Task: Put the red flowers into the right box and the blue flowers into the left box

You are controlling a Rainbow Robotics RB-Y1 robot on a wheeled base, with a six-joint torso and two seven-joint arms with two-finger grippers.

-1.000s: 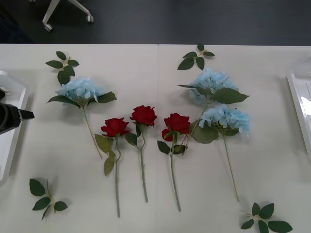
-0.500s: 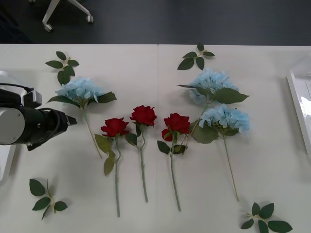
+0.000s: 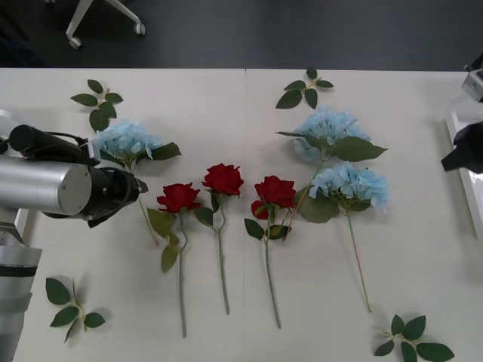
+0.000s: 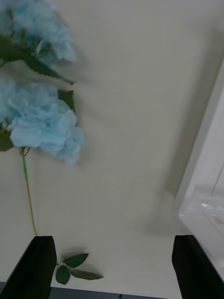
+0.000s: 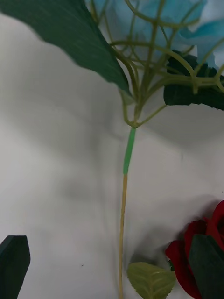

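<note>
No writing or labels can be read on anything. The tabletop (image 3: 226, 98) is a plain cream surface with a thin seam running down its middle; behind it lies dark floor with the wheeled foot of a chair (image 3: 106, 23). Three red flowers (image 3: 223, 179) lie side by side at the centre, stems toward the robot. One blue flower (image 3: 124, 139) lies to their left and two more (image 3: 332, 128) to their right, the pair overlapping. Loose leaf sprigs (image 3: 98, 102) sit near the corners. The left claw (image 5: 112, 266) hangs over the lone blue flower's stem (image 5: 123, 205), fingers spread wide and holding nothing. The right claw (image 4: 112, 266) hovers near the right box (image 3: 464, 162), only partly open and empty, beside the paired blue blooms. The left box (image 3: 9, 124) is largely hidden behind the left arm (image 3: 45, 188).
</note>
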